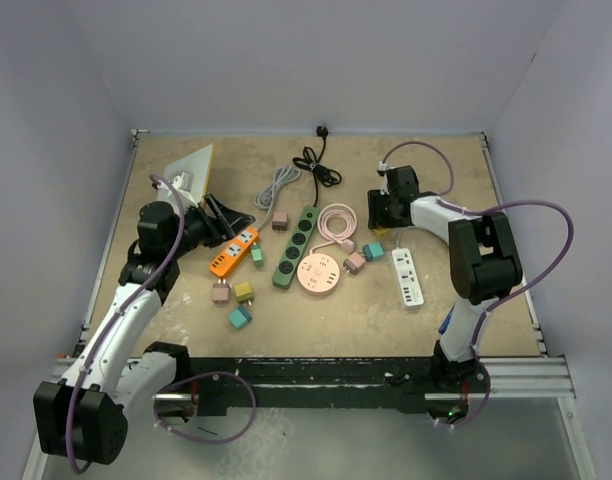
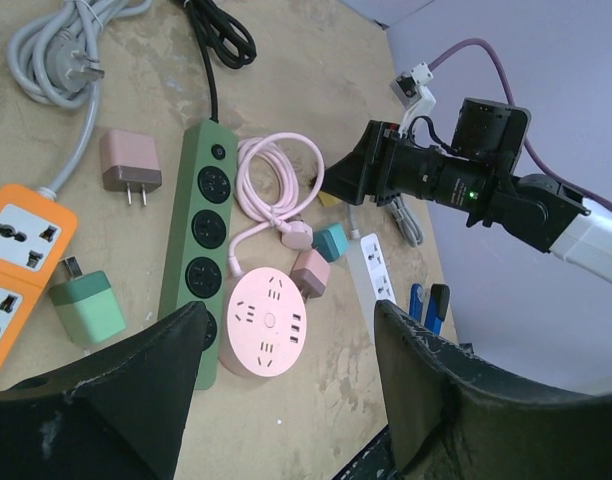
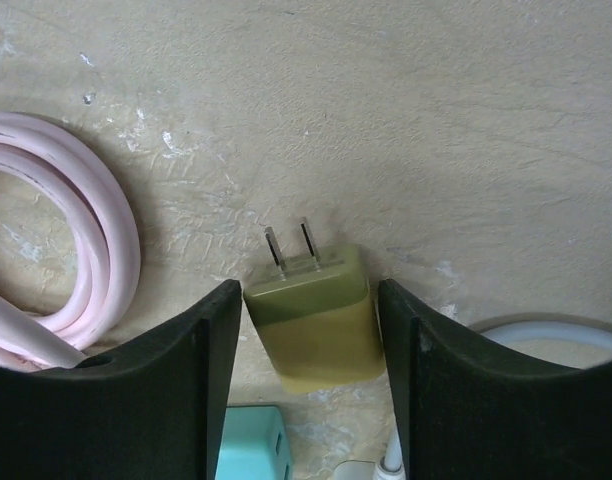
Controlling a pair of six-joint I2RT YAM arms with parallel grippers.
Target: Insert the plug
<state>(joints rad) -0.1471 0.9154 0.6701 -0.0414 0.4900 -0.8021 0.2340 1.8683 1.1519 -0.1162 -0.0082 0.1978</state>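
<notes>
Top view: R gripper [image 1: 378, 212] is down at the table [image 1: 436, 170] in the far-right part, just beyond the pink cable coil [image 1: 336, 220]. The plug itself is partly hidden under it. L gripper [image 1: 224, 215] hovers by the orange strip [image 1: 234, 251], well apart from the R one.

L wrist view: L gripper [image 2: 289, 320] is spread wide w/ nothing in it, above the green strip [image 2: 198, 235] and the round pink socket [image 2: 266, 322].

R wrist view: olive plug [image 3: 314, 315] lies flat on the table, prongs pointing away from the cam, right between the two fingers [image 3: 201, 380]. Jaws part open and close on both sides. One side looks touching, the other shows a thin shadow. Can't tell if it's actually pinched. Teal plug [image 3: 248, 440] sits just nearer the cam.
</notes>
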